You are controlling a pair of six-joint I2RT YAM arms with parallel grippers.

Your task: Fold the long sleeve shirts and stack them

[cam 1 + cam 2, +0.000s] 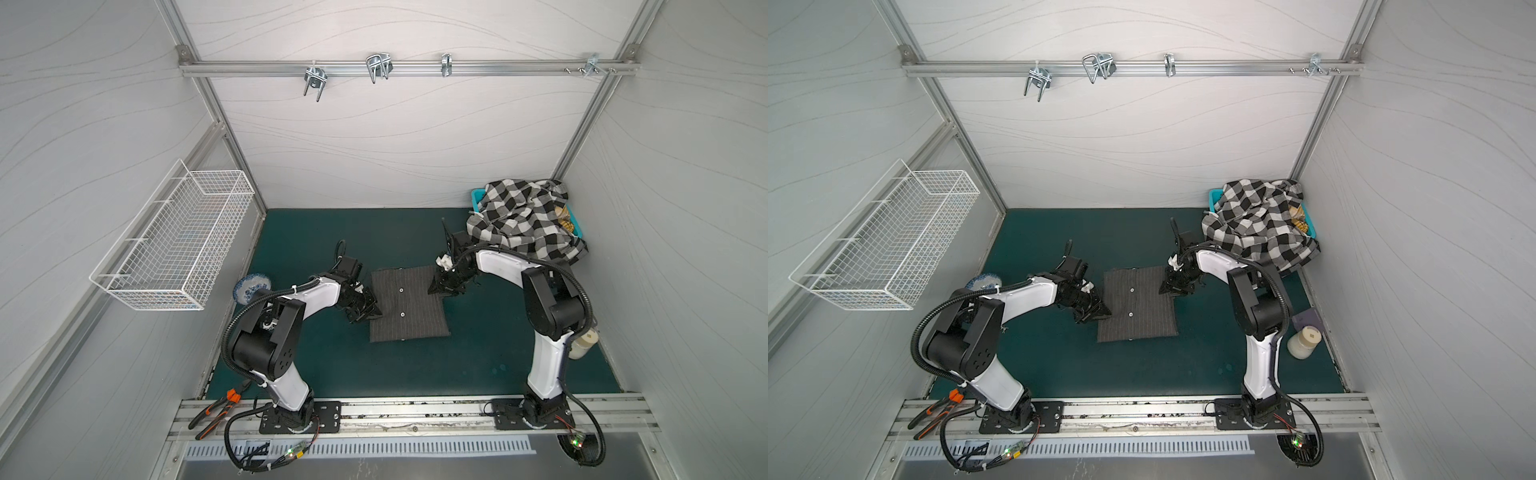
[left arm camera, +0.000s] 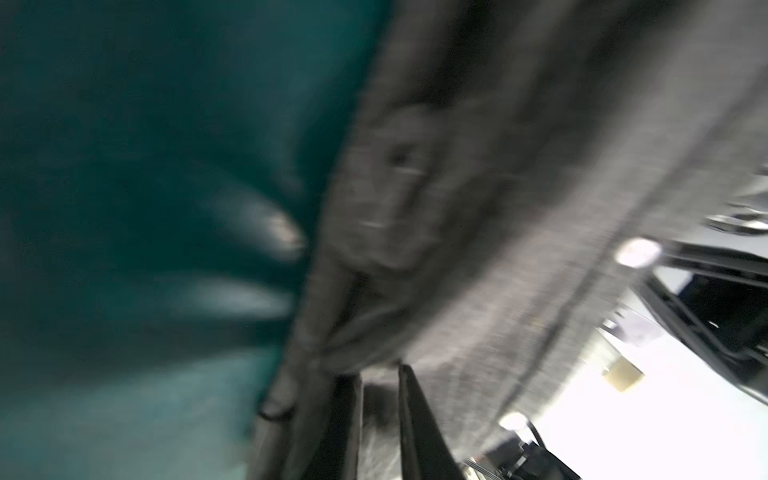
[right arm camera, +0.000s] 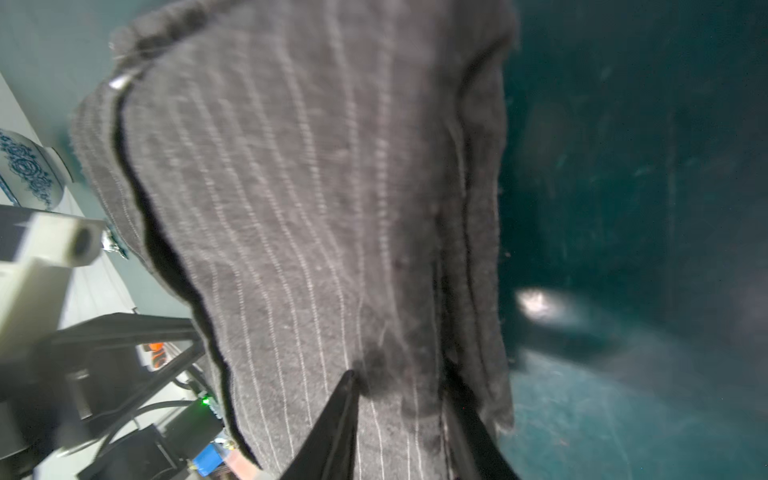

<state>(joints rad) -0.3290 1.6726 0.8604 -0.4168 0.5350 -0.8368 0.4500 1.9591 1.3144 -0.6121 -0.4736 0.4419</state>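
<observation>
A dark charcoal pinstriped long sleeve shirt (image 1: 407, 307) (image 1: 1138, 307) lies folded into a rectangle with white buttons, mid-mat in both top views. My left gripper (image 1: 372, 313) (image 1: 1104, 313) is at its left edge. In the blurred left wrist view, the left gripper (image 2: 380, 415) has cloth pinched in a narrow gap. My right gripper (image 1: 436, 289) (image 1: 1165, 289) is at the shirt's far right edge. In the right wrist view, the right gripper (image 3: 403, 415) has bunched pinstriped cloth (image 3: 311, 208) filling its gap. A black-and-white checked shirt (image 1: 523, 220) (image 1: 1258, 220) lies crumpled at the back right.
The checked shirt drapes over a teal plastic basket (image 1: 478, 195). A white wire basket (image 1: 174, 241) hangs on the left wall. A blue-and-white bowl (image 1: 251, 286) sits behind the left arm. A cream jar (image 1: 1304, 343) stands beside the right arm, and pliers (image 1: 216, 411) lie on the front rail.
</observation>
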